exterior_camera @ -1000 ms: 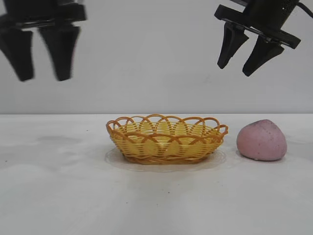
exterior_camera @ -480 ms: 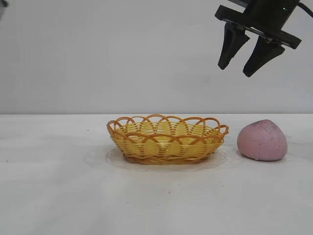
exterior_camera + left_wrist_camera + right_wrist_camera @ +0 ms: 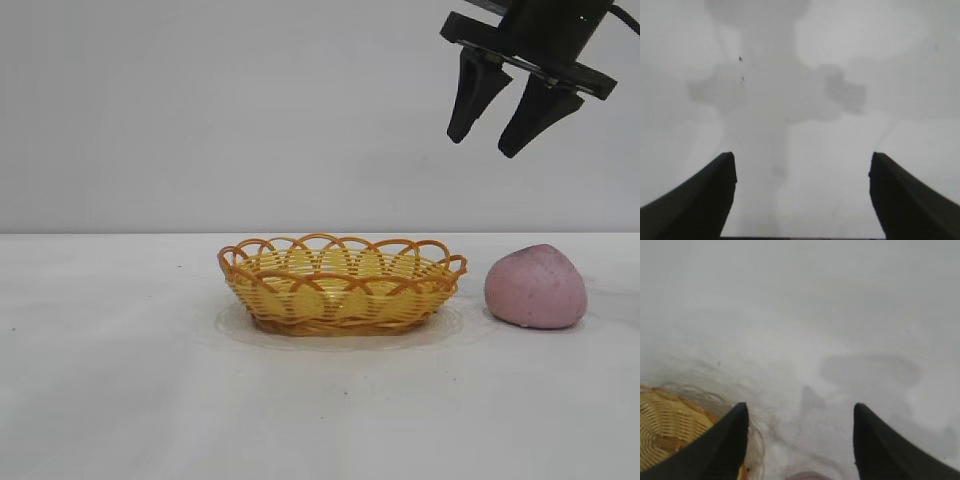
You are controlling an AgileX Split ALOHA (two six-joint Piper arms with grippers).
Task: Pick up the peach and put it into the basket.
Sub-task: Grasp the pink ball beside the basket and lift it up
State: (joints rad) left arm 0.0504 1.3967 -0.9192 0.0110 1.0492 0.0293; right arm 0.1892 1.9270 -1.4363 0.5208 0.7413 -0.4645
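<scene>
White tabletop point(image 3: 120, 400), pale wall point(image 3: 200, 110) — basket point(image 3: 342, 283), peach point(image 3: 535, 287) beside.

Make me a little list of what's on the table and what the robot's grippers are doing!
peach: on the table, right of the basket, not touching it
basket: middle of the table, nothing inside
table: white
right gripper: open, holding nothing, high up, above the gap between basket and peach
left gripper: open, holding nothing, over bare table, out of the exterior view
peach in basket: not yet
</scene>
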